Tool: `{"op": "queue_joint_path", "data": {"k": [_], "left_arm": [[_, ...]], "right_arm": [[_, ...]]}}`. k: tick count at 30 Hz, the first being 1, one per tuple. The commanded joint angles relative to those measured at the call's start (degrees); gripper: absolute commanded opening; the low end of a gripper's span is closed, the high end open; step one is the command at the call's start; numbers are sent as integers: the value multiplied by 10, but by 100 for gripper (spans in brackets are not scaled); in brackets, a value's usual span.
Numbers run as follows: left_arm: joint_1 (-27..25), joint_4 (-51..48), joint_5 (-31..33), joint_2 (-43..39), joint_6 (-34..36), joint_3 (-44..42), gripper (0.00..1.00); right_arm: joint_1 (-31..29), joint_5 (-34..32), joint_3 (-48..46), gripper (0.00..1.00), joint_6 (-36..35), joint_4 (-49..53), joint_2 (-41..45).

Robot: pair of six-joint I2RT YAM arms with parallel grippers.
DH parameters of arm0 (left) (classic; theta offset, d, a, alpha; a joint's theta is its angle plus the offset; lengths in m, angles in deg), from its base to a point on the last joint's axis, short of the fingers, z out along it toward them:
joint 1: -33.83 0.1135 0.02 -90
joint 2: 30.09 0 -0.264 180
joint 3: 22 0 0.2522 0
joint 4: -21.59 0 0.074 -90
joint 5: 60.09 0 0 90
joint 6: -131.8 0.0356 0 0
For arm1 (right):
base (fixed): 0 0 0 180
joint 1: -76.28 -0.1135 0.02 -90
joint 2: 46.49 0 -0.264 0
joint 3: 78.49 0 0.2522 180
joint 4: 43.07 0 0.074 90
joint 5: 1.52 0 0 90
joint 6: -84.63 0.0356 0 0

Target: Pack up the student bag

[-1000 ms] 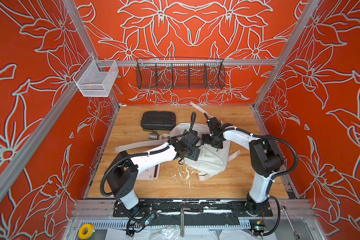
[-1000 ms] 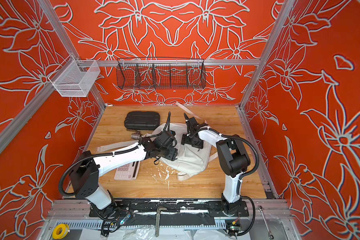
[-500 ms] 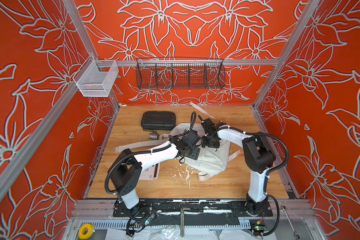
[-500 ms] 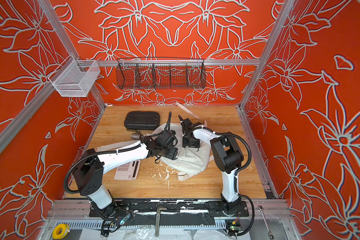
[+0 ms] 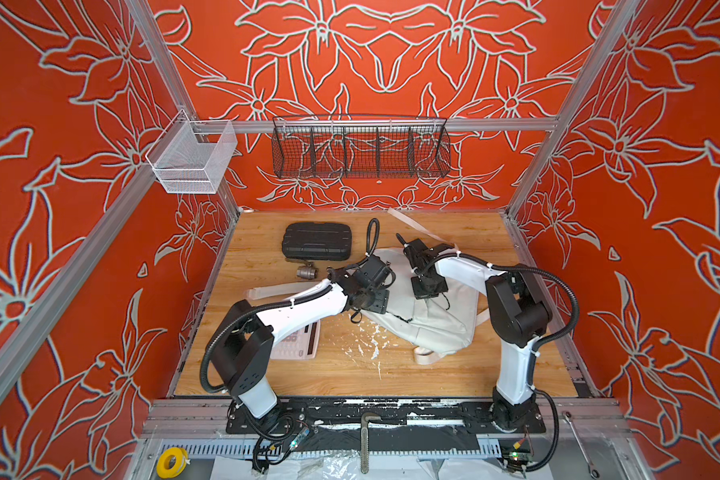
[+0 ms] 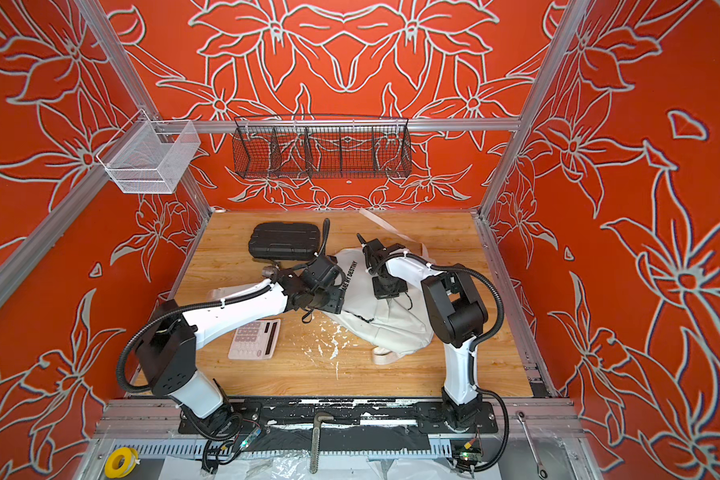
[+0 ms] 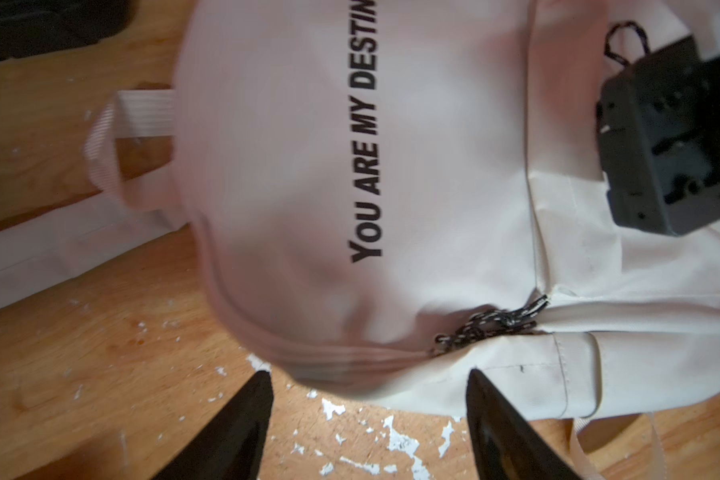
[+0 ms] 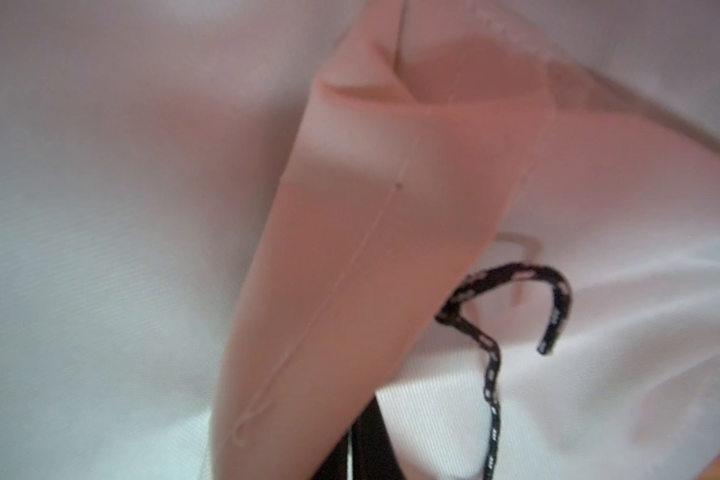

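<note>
Left wrist view gives the clearest read: the black print (image 7: pixel 366 166) says "YOU ARE MY DESTIN", last letter cut off by the frame edge. In a top view the same print (image 6: pixel 348 276) shows "ARE MY DESTINY".

It's on the student bag (image 5: pixel 429 328), white fabric, lying rumpled on the wooden tabletop (image 5: pixel 433 374) between the two arms. There's a black speckled cord pull (image 7: pixel 491 324) at the zipper and a white webbing loop (image 7: pixel 113 137) at one end.

Left gripper (image 7: pixel 366 419) hangs at the bag's edge near that cord, jaws spread, nothing between them. Right gripper (image 5: pixel 429 291) is down on the middle of the bag, jaws clenched on a raised fold of its fabric.

Around the bag:
- black hard case (image 5: pixel 316 242) just behind it
- small metal fitting (image 5: pixel 307 272) between case and bag
- pale calculator (image 5: pixel 304 349) on the left arm's side, partly hidden under that arm
- white flakes (image 5: pixel 364 340) scattered right beside it
</note>
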Motion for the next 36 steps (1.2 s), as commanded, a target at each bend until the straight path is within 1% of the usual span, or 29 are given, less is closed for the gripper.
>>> {"op": "queue_joint_path", "data": {"k": [1, 7, 11, 14, 18, 22, 26, 30, 33, 36], "left_arm": [[8, -24, 12, -44, -27, -11, 74], [14, -31, 15, -58, -39, -23, 74], [24, -57, 17, -70, -61, -26, 74], [35, -70, 21, -93, -75, -40, 75], [60, -105, 23, -130, -114, -65, 75], [86, -138, 11, -176, -147, -96, 75], [109, -208, 19, -203, -178, -106, 73], [114, -272, 53, -214, -189, -114, 71], [115, -289, 65, -198, -190, -126, 70], [115, -284, 59, -158, -175, -134, 71]], "right_arm": [[11, -40, -7, 0, -17, 74, 47], [17, -19, 8, 0, -21, 99, 115], [19, -9, 14, 0, -27, 108, 154], [22, 4, 3, 0, -40, 91, 192], [24, 17, -5, 0, -55, 78, 228], [25, 39, -44, 0, -70, 25, 264], [26, 51, -77, 0, -75, -13, 274], [26, 63, -98, 0, -79, -43, 276], [26, 66, -105, 0, -78, -53, 272], [26, 71, -107, 0, -75, -54, 265]]}}
